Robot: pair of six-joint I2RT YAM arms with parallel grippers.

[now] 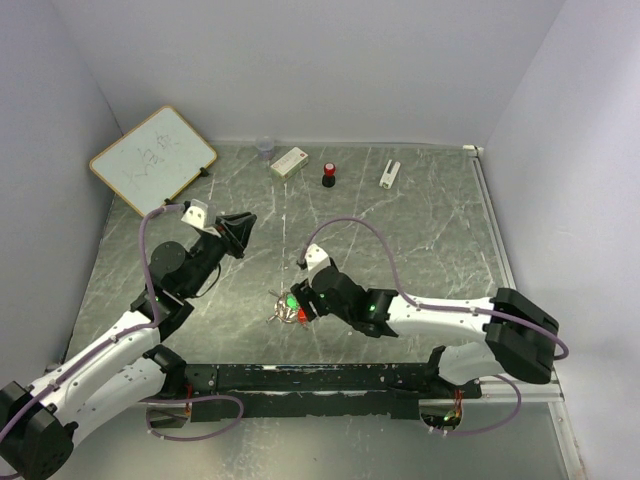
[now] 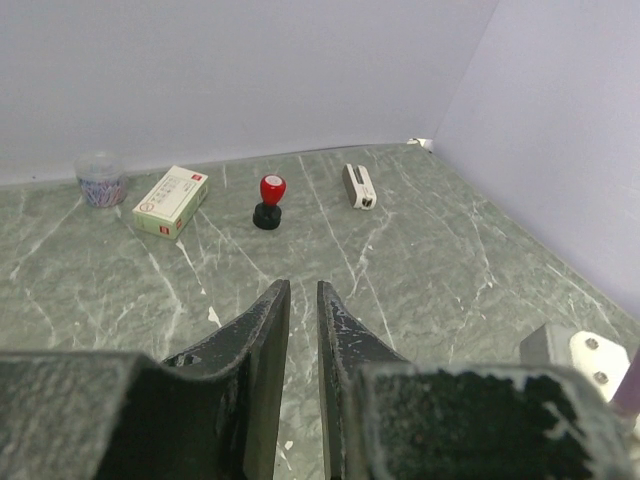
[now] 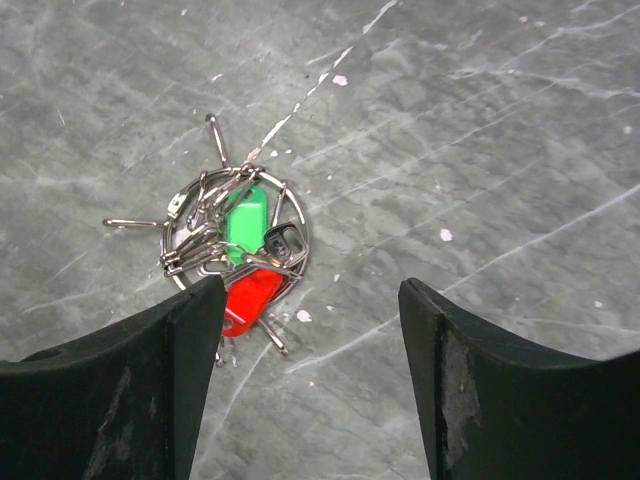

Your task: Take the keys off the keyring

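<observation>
The keyring (image 3: 178,262) lies flat on the marbled green table, a thin silver loop crowded with small metal clips and blades. On it are the keys: one with a green head (image 3: 243,220) and one with a red head (image 3: 250,297), seen from above as a small cluster (image 1: 290,305). My right gripper (image 3: 310,285) hangs open just above the table. Its left finger (image 3: 190,340) stands at the red head and the space between the jaws is empty. My left gripper (image 2: 301,285) is raised well to the left (image 1: 235,235), away from the keys. Its jaws stand a narrow slit apart, holding nothing.
Along the back wall stand a cup of clips (image 2: 100,180), a white box (image 2: 171,200), a black stamp with a red cap (image 2: 269,203) and a small white device (image 2: 359,186). A whiteboard (image 1: 152,160) leans in the back left corner. Purple cables loop off both arms.
</observation>
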